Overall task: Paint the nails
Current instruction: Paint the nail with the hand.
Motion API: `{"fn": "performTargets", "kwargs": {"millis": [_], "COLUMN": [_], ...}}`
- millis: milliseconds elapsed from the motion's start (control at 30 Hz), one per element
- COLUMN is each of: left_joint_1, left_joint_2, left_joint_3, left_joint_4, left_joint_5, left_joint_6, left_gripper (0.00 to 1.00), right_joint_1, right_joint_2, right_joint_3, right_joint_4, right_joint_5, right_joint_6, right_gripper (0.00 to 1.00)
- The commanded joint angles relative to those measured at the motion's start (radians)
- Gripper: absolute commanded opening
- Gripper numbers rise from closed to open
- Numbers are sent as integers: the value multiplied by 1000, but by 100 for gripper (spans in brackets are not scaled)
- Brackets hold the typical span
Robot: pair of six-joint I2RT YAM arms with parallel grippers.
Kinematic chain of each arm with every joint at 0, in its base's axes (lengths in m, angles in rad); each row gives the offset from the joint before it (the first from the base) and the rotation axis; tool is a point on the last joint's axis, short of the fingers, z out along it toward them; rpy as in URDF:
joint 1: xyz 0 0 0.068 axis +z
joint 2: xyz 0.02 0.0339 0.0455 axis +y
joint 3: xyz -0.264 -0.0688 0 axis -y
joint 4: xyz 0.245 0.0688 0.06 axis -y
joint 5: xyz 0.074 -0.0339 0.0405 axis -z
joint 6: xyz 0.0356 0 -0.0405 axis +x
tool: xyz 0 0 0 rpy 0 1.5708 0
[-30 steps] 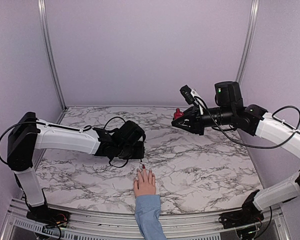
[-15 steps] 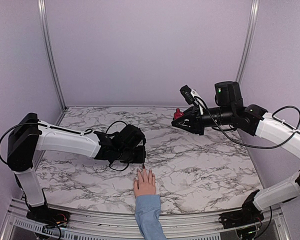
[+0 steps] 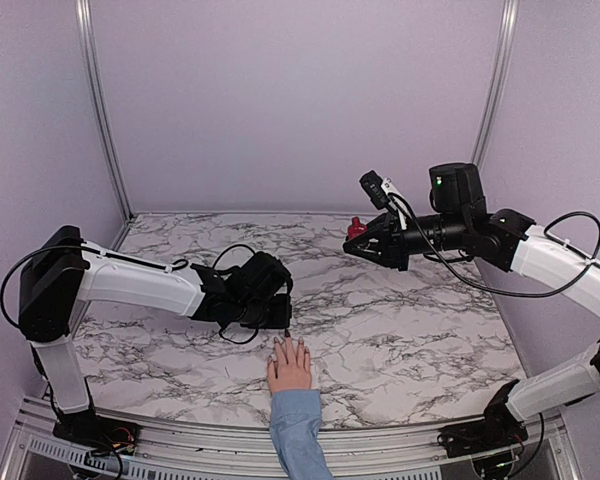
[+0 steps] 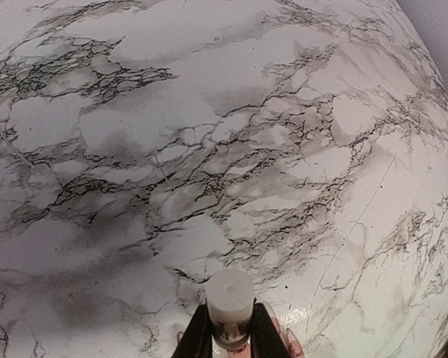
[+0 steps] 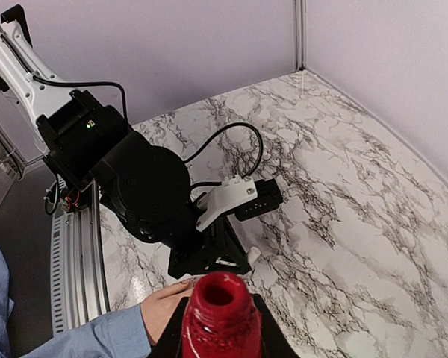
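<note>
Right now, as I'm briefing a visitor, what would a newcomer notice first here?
A human hand in a blue sleeve lies flat at the marble table's near edge, the left gripper hovering just beyond its fingertips, shut on a white cap. Far right, the right gripper holds an open red bottle aloft.

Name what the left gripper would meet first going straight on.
Probably the table, which lies just past the white cap the left gripper holds; otherwise the person's hand. Depth unclear.
</note>
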Motion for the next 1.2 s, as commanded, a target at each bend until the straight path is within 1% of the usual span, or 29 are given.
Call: {"fn": "performTargets", "kwargs": {"millis": [0,967,1167], "left_joint_1": [8,36,42], "left_joint_2": [22,44,19], "left_joint_3": [25,48,50], "left_joint_4": [18,50,57], "left_joint_5": [-7,15,5], "left_joint_6": [4,25,45], "left_gripper": [0,0,0], "right_joint_1": [-8,-8,-9], "right_joint_2": [5,33,32], "right_joint_3": [25,46,47], "right_joint_4": [6,-5,-7], "right_joint_5": [-2,5,4], "right_joint_6": [-11,-21,-21], "right_gripper": [0,0,0]}}
